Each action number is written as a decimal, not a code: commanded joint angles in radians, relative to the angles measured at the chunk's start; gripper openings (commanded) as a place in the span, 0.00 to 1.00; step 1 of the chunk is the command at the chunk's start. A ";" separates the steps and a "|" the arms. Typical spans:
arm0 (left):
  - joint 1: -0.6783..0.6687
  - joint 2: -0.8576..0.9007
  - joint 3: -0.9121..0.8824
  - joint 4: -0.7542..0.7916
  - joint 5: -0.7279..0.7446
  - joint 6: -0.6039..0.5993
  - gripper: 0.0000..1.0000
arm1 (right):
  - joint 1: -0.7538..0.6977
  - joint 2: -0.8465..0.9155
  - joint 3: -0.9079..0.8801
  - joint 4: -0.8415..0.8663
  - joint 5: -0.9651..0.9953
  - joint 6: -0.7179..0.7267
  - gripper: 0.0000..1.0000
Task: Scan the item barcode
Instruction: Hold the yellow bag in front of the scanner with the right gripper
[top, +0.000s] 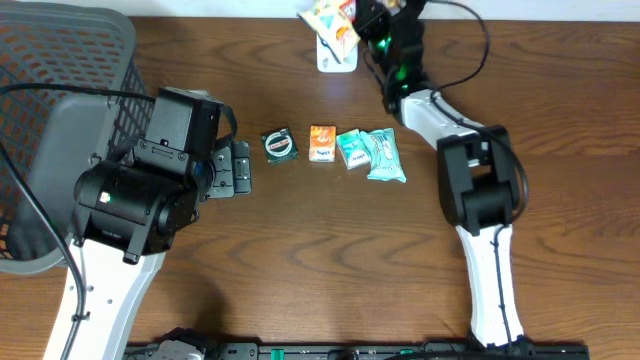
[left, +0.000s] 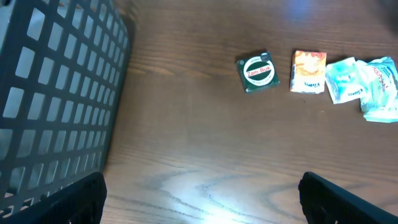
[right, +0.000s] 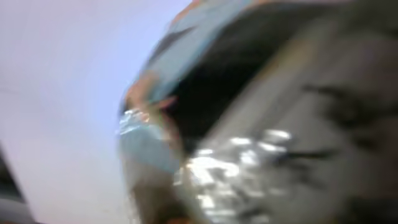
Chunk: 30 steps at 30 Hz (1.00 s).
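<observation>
At the table's far edge, a yellow, orange and white snack packet (top: 331, 18) hangs in the air with my right gripper (top: 360, 24) shut on it. Just below it stands a white upright object (top: 335, 56); I cannot tell if it is a scanner. The right wrist view is a blur filled by the packet's shiny foil (right: 249, 155). My left gripper (top: 236, 168) hovers open over bare wood, its fingertips (left: 74, 199) far apart and nothing between them. No barcode can be made out.
A row of small items lies mid-table: a green round-label tin (top: 279, 146) (left: 257, 72), an orange packet (top: 321, 143) (left: 308, 71), and two teal packets (top: 351, 148) (top: 386, 156). A black mesh basket (top: 60, 60) (left: 56, 93) fills the left side.
</observation>
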 joint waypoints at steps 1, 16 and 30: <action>0.005 0.005 0.008 -0.003 -0.017 0.009 0.98 | 0.011 0.014 0.096 0.015 -0.010 0.033 0.01; 0.005 0.005 0.008 -0.003 -0.017 0.009 0.98 | 0.015 0.022 0.123 0.016 -0.037 -0.189 0.01; 0.005 0.005 0.008 -0.003 -0.017 0.009 0.98 | -0.137 -0.073 0.123 0.087 -0.312 -0.256 0.01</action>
